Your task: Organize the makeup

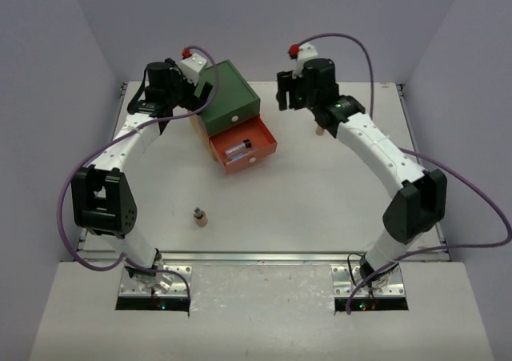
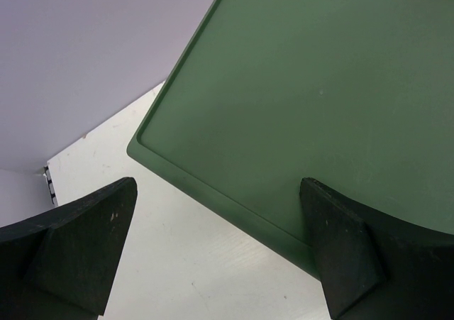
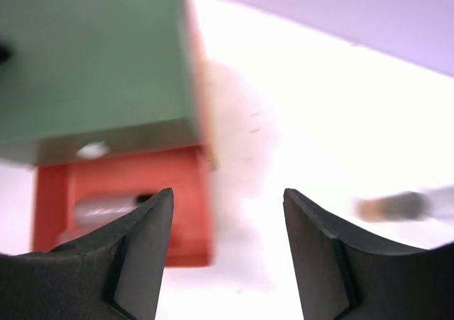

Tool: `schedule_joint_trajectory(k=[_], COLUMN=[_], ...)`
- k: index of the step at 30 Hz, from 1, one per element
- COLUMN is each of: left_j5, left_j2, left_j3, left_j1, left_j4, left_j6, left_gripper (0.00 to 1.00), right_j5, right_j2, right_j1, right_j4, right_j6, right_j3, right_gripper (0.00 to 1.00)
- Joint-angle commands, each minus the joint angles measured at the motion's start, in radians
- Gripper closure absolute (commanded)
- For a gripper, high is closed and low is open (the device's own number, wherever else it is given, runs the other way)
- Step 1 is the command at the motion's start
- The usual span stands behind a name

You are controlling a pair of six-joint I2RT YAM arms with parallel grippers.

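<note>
Standing at the back of the matte white table (image 1: 320,209), the smooth, square-edged green-topped drawer box (image 1: 232,95) has its orange drawer (image 1: 268,142) pulled out. A clear, dark-capped cylindrical bottle (image 1: 238,146) lies inside the drawer. The left gripper (image 2: 220,249) hangs over the box's left rim, jaws wide and empty. The right gripper (image 3: 227,256), less widely open and empty, hovers right of the box near a small tan bottle (image 1: 321,130) partly hidden by the arm. Another tan, dark-capped bottle (image 1: 199,216) stands alone nearer the arm bases, well apart from both grippers.
</note>
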State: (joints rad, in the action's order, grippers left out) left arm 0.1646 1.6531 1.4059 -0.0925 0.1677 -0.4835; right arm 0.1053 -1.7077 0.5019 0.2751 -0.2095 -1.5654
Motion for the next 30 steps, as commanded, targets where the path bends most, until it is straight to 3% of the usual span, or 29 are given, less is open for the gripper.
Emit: schedule_joint_trajectory(k=[1,6,10,17,30], left_j5=[-0.021,-0.022,-0.028,-0.042,-0.039], left_j2=[0.004,0.005,-0.008,-0.013,0.02], left_j3=[-0.039,-0.044,-0.056,-0.07,-0.074], left_j1=[-0.005,-0.004,-0.006,-0.004,-0.004], left_j4=[0.086,0.085,0.081,0.082,0.073], left_j6=[-0.023,-0.021,-0.028,-0.045,-0.048], left_gripper=[0.0,0.0,0.0,0.0,0.0], right_j5=[0.215,0.318,0.323,0.357,0.294], right_j2=[0.11,-0.01,-0.152,-0.372,-0.493], right_j1=[-0.173,-0.29,-0.365,-0.406,-0.437], right_j4=[0.015,0.035,0.108,0.134,0.109], right_j6=[-0.041,-0.026,-0.103,-0.139,-0.146], right_j3=[0.026,-0.067,-0.228,-0.401,-0.395], right_gripper=[0.33,0.28,0.28,0.29,0.36])
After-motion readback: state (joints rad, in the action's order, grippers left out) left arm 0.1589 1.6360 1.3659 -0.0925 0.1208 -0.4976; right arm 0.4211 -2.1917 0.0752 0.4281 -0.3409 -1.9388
